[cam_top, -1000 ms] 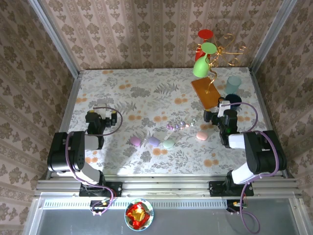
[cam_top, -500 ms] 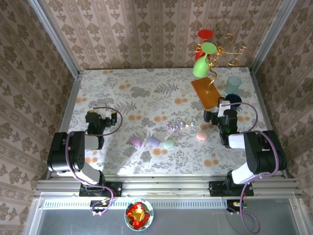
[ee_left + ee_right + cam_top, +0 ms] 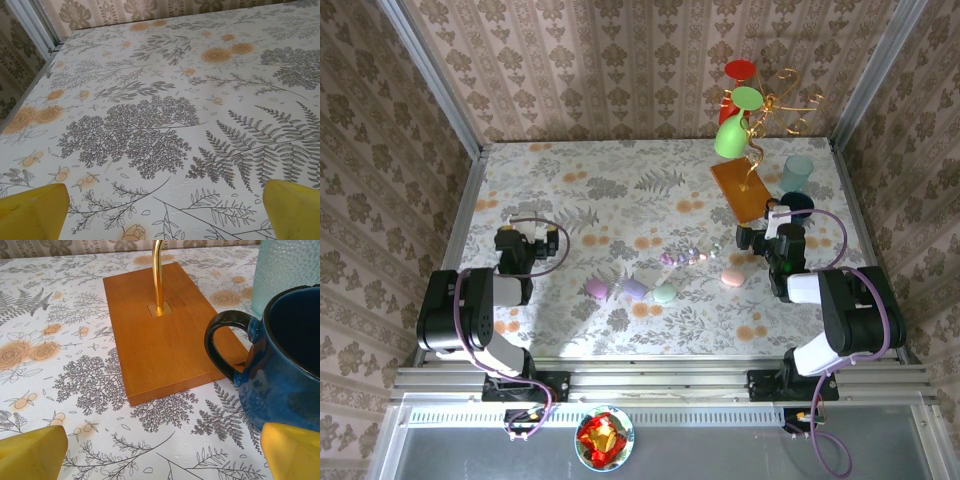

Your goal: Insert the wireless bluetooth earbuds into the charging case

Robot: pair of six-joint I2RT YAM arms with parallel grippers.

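Several tiny pastel earbuds (image 3: 685, 256) lie in a short row near the middle of the floral table. Just in front of them sit round pastel charging cases: a pinkish-lilac one (image 3: 597, 289), a lilac one (image 3: 634, 288), a mint one (image 3: 665, 294), and a pink one (image 3: 732, 278) further right. My left gripper (image 3: 520, 240) rests low at the left, well away from the cases; in its wrist view it (image 3: 167, 210) is open over bare tablecloth. My right gripper (image 3: 768, 236) sits just right of the pink case, and it (image 3: 165, 452) is open with nothing between its yellow fingertips (image 3: 30, 452).
A wooden stand base (image 3: 160, 335) with a brass rod lies straight ahead of the right gripper, carrying red and green cups (image 3: 732, 135). A dark blue mug (image 3: 285, 365) and a teal tumbler (image 3: 797, 172) stand close on its right. Enclosure walls (image 3: 420, 150) ring the table.
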